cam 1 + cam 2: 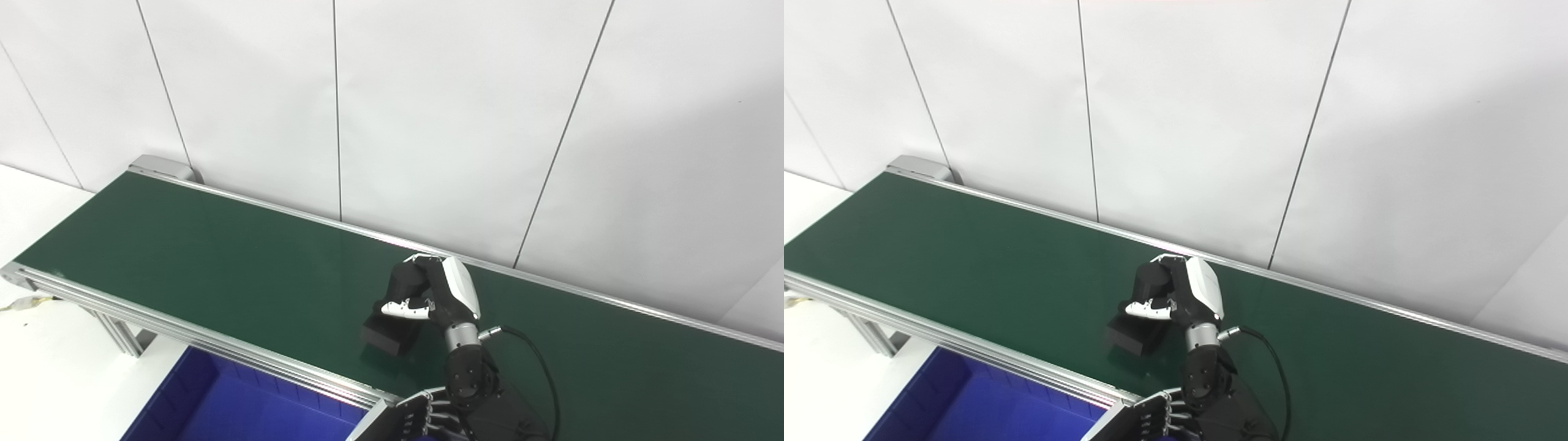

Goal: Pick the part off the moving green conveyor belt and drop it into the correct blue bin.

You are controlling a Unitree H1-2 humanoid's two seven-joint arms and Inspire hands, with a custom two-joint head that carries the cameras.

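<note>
A black block-shaped part [388,334] is at the near side of the green conveyor belt [184,257]. My right hand [429,294] is shut on its upper end, fingers curled over the far side and the white-tipped thumb on the near side. The part hangs down and left from the hand, at or just above the belt; I cannot tell if it touches. It also shows in the right eye view [1133,335]. A blue bin [202,404] sits below the belt's near rail at the bottom left. My left hand [422,419] shows only as fingers at the bottom edge.
The belt's near aluminium rail [184,334] runs between the part and the bin. A white panelled wall [429,122] stands right behind the belt. A black cable [539,361] loops from the right wrist. A white table [37,367] lies at the left.
</note>
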